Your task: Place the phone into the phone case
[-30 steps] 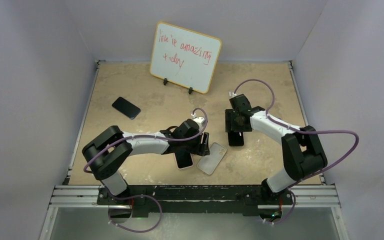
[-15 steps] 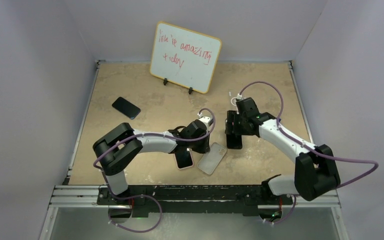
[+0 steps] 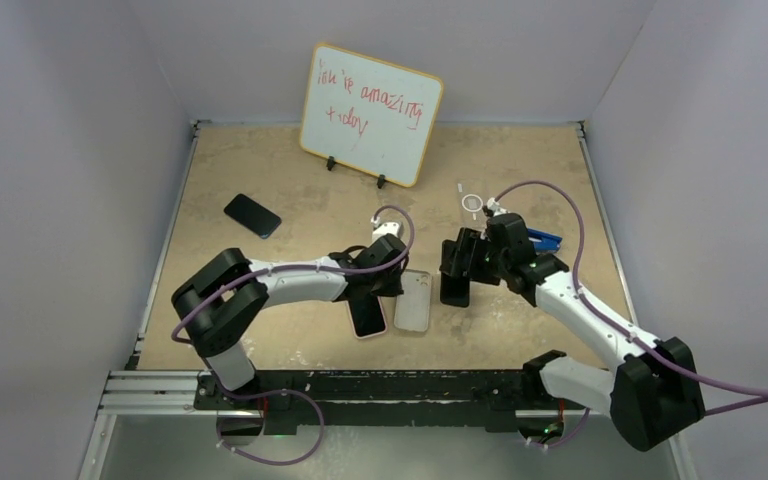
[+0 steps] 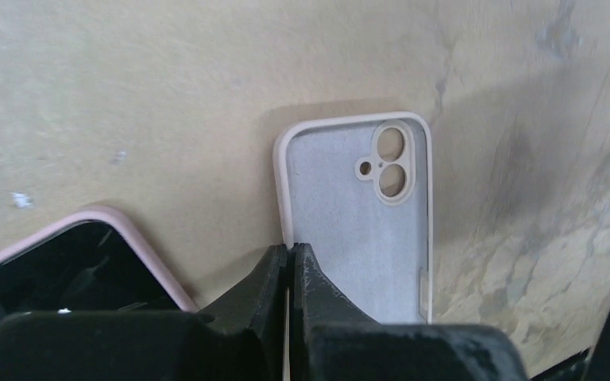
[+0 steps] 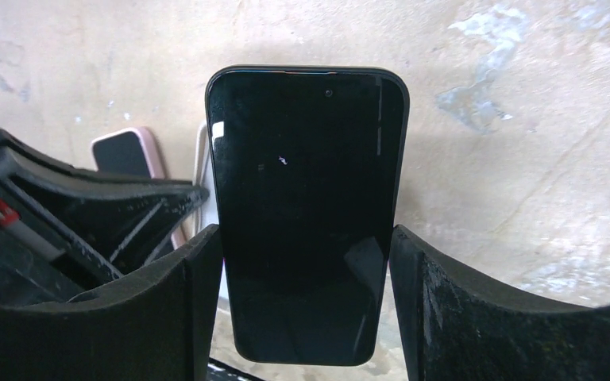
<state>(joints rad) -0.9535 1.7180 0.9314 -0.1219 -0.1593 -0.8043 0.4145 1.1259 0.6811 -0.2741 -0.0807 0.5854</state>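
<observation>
The pale phone case lies flat on the table with its open side up, and its camera cut-out points away from the left wrist camera. My left gripper is shut, and its fingertips pinch the left rim of the case. The black phone sits screen-up between the two pads of my right gripper, which is shut across its width. In the top view the phone hangs just right of the case, apart from it.
A second phone in a pink case lies just left of the pale case, beside my left fingers. A dark phone lies at the far left. A whiteboard stands at the back. A blue object and a white ring lie right of centre.
My left gripper closed on the case rim and the case turned from slanted to straight. The right arm carried the phone left and nearer, close beside the case, uncovering the blue object.
</observation>
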